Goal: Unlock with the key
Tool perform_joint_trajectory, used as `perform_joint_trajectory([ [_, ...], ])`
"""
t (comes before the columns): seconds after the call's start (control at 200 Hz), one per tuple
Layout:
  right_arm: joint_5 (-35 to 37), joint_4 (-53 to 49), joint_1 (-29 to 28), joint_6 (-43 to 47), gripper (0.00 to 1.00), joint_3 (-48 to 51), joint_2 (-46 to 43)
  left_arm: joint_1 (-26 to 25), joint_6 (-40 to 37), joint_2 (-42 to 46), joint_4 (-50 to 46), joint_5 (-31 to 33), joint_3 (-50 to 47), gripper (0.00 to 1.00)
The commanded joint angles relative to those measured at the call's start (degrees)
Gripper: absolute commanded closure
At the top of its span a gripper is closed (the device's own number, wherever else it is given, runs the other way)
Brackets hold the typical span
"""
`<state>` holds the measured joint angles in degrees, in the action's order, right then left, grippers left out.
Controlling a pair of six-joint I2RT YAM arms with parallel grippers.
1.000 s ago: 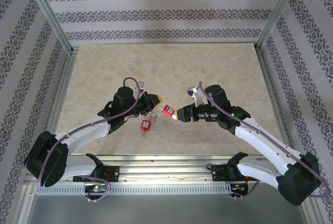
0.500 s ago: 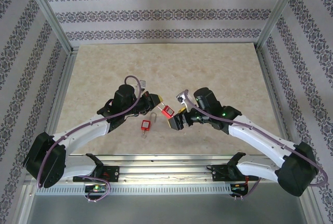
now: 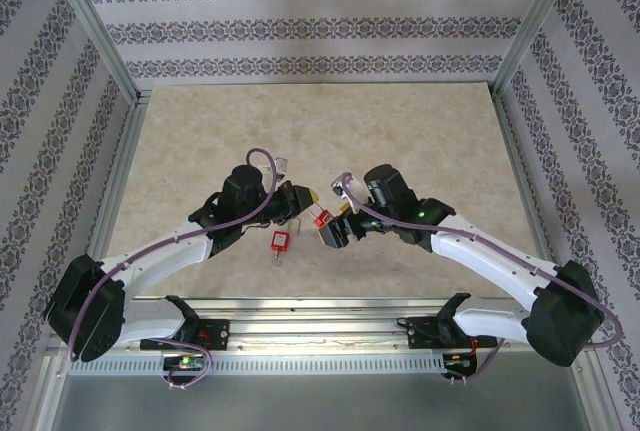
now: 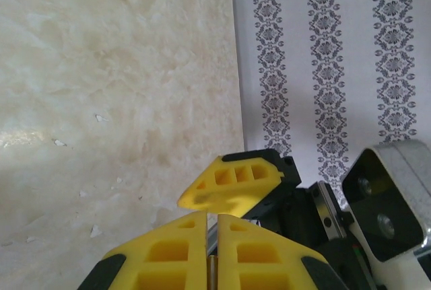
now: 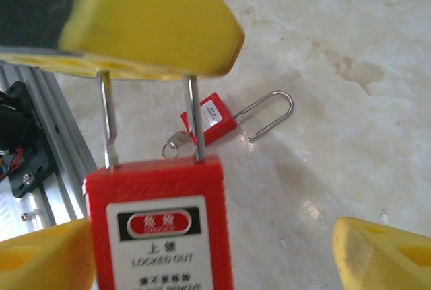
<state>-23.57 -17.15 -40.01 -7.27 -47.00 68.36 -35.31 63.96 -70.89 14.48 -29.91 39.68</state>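
Right wrist: two padlocks, held padlock point(image 5: 161, 236), loose padlock point(image 5: 210, 120) on table point(image 5: 350, 34)

The red padlock point(image 5: 161, 236) bears a white label point(image 5: 166, 253) reading "LOCKED OUT" beneath the Chinese characters "上锁". The small label on the second padlock point(image 5: 210, 120), lying on the bench point(image 5: 350, 54), is too small to read.

Padlock point(image 5: 158, 236) in left pincer point(image 4: 211, 226): glossy red plastic body, bare polished metal shackle. Same finish on second padlock point(image 5: 212, 120). Pincer fingers point(image 5: 148, 21): matt yellow plastic. Worktop point(image 5: 350, 48): smooth, marble-patterned, faint sheen. Edge rail point(image 5: 64, 155): ribbed brushed metal.
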Motion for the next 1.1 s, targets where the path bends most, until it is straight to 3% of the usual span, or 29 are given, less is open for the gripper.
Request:
perform_joint_trajectory([
  [0.0, -0.3, 0.0, -0.3, 2.3, 0.20, -2.2, 1.0, -0.7, -1.7, 2.3, 1.7, -1.3, 0.9, 1.00],
  [0.05, -0.8, 1.0, -0.3, 1.8, 0.27, -2.1, 1.2, -0.8, -1.7, 2.3, 2.2, -1.4, 0.8, 1.00],
  [0.265, -3.0, 2.9, -1.3, -0.2, 0.76, -0.5, 1.3, -0.8, -1.8, 1.4, 3.8, -1.5, 1.0, 1.00],
  [0.45, -3.6, 3.1, -1.4, -2.2, 0.98, 2.3, -0.6, 0.2, -3.4, 1.6, 6.1, -0.9, 0.8, 1.00],
  [0.67, -7.1, 6.1, 0.3, -7.4, 1.00, 5.0, -1.4, 0.7, -6.0, 1.3, 23.6, -2.8, -2.2, 1.00],
  [1.094, -15.3, 11.4, 7.0, -13.1, 1.00, 7.8, -0.8, 1.2, -11.8, 2.9, 45.1, -5.1, -8.0, 1.00],
])
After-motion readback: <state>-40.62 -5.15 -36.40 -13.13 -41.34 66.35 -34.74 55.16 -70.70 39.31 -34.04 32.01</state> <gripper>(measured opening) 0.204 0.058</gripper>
